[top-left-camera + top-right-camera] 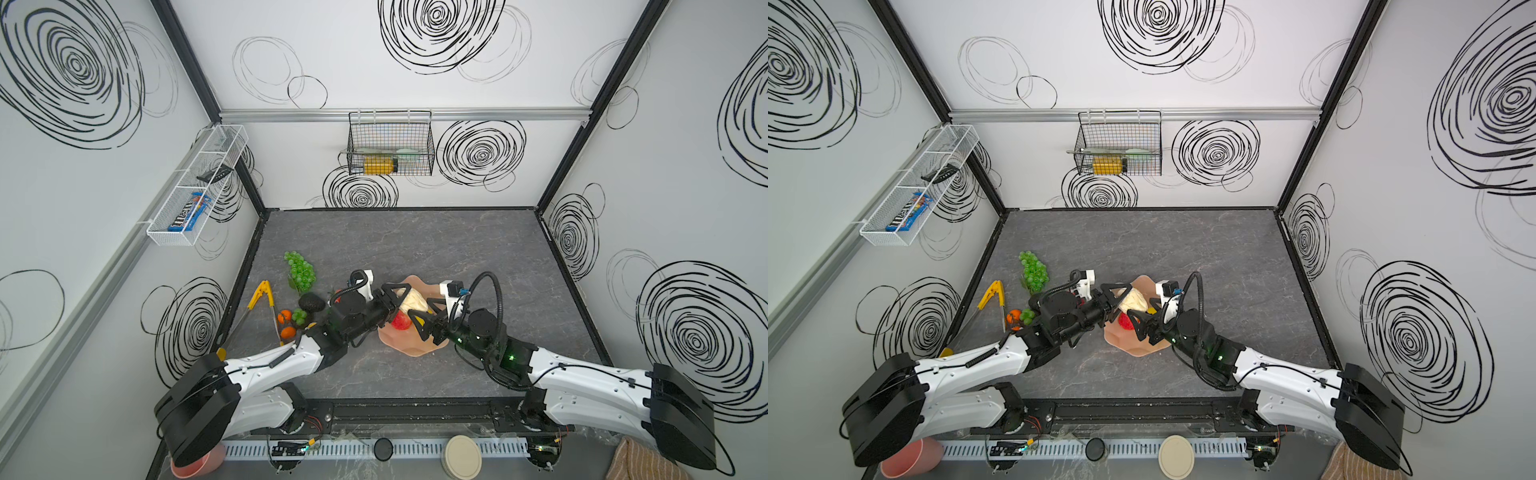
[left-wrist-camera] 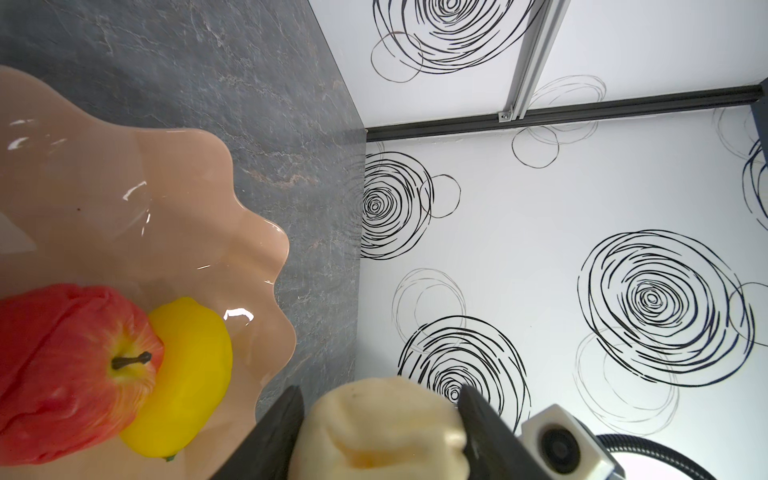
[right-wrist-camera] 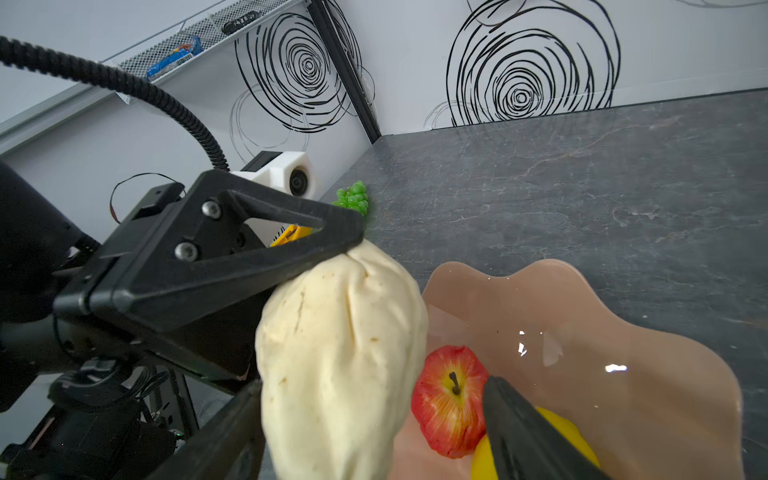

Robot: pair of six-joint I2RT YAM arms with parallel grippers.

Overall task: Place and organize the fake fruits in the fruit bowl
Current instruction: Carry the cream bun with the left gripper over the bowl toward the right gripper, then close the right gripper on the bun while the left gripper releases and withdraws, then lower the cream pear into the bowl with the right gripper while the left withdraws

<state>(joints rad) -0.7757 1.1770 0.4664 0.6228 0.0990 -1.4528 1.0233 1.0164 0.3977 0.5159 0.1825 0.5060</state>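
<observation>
The left end effector [image 1: 397, 301] clamps the beige pear [image 1: 412, 301], the fruit bowl [image 1: 409, 350] below it. The right end effector [image 3: 370, 388] stands wide astride that pear, the red apple [image 3: 446, 401] beneath.

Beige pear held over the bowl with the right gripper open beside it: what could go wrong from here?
1. The left gripper pinches the wrinkled beige plastic pear near one end only, so it may slip or tilt.
2. The open right gripper straddles the pear's lower end, close over the red plastic apple and yellow plastic lemon. Moving down could knock them.
3. Both lie near the middle of the shallow peach-pink wavy bowl but could roll out.
</observation>
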